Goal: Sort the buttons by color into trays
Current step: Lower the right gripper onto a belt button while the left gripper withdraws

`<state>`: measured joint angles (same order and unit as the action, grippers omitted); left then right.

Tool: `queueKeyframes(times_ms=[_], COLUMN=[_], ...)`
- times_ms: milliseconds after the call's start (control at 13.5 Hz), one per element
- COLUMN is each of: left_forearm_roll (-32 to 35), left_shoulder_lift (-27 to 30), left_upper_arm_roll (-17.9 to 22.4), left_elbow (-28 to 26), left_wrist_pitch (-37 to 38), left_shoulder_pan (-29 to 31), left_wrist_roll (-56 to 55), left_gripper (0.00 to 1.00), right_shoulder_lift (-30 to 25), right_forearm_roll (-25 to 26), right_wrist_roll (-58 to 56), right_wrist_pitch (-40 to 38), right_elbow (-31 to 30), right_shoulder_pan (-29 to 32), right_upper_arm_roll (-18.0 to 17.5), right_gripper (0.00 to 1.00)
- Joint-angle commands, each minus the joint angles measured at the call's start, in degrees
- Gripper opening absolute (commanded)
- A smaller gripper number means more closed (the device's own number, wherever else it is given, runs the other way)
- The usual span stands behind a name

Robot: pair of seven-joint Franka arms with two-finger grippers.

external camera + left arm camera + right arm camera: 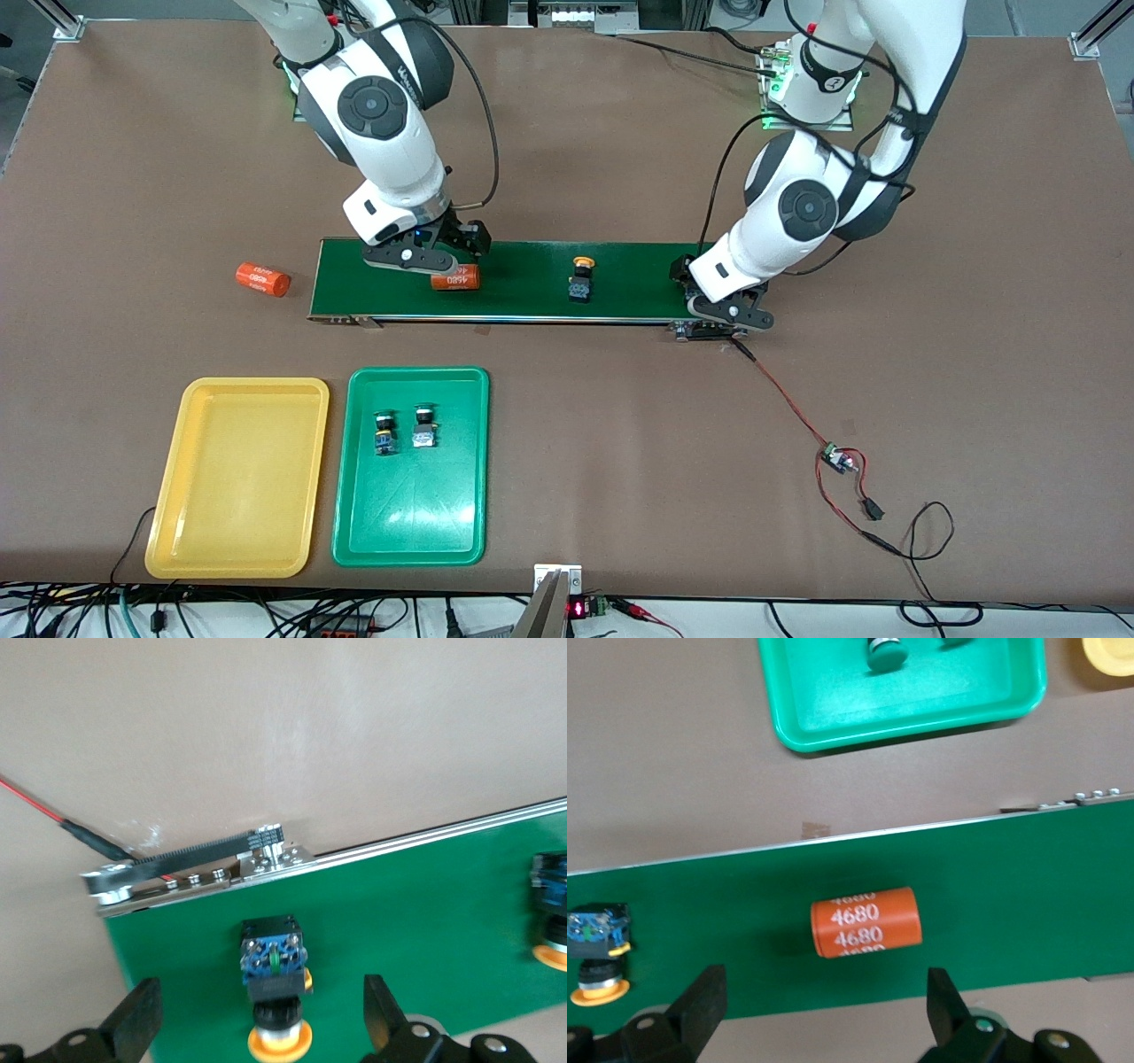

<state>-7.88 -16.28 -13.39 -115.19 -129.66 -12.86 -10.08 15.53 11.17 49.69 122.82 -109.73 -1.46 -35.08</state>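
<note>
My left gripper (261,997) is open over the left arm's end of the belt (731,312). A yellow-capped button (276,981) lies on the belt between its fingers, untouched and hidden in the front view. A second yellow-capped button (581,279) (552,917) (598,958) lies mid-belt. Two green-capped buttons (384,432) (425,427) rest in the green tray (412,523) (921,713). The yellow tray (239,496) beside it holds nothing. My right gripper (416,259) (824,997) is open above an orange cylinder (455,281) (866,921) on the belt.
The dark-green conveyor belt (523,297) runs between the arms. Another orange cylinder (263,279) lies on the table past the belt's end on the right arm's side. Red and black wires with a small board (837,459) trail from the belt's other end.
</note>
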Motion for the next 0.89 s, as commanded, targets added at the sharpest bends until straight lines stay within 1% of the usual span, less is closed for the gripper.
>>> queueKeyframes(times_ms=[0,149,297,371,520,594,743,817], left_forearm_roll=[-0.5,-0.5,-0.3,1.0,5.0,6.6,6.7,6.7], left_shoulder_lift=[2.8,2.7,2.4,2.4,2.7,2.8,2.7,2.9], left_upper_arm_roll=[3.1,7.7,9.6,10.7,11.0,10.8,10.8,10.8], left_elbow=[7.1,14.1,21.1,23.2,25.6,27.9,34.7,35.8], left_wrist_pitch=[10.2,17.0,24.5,27.9,29.5,31.6,39.4,41.9], left_shoulder_pan=[0.6,1.1,3.9,5.3,8.7,9.9,12.8,14.1], left_wrist_roll=[-0.3,0.0,-0.1,0.0,0.2,0.2,0.2,0.5], left_gripper=[1.00,1.00,1.00,1.00,1.00,1.00,1.00,1.00], right_shoulder_lift=[7.1,11.4,15.2,16.7,17.4,17.4,17.4,17.3], right_forearm_roll=[3.9,6.1,7.7,8.0,8.1,7.8,7.7,7.7], right_wrist_roll=[3.2,3.7,3.7,3.9,4.3,4.3,5.6,5.9], right_wrist_pitch=[-0.5,-0.6,-0.7,-1.0,-1.1,-1.1,-1.3,-1.4], right_elbow=[6.4,9.9,12.6,13.9,14.5,14.5,13.8,13.6], right_shoulder_pan=[-0.9,-1.5,-2.7,-3.9,-4.7,-4.7,-5.0,-5.4], right_upper_arm_roll=[-0.2,0.3,1.2,1.6,1.9,1.9,1.8,1.8], right_gripper=[1.00,1.00,1.00,1.00,1.00,1.00,1.00,1.00])
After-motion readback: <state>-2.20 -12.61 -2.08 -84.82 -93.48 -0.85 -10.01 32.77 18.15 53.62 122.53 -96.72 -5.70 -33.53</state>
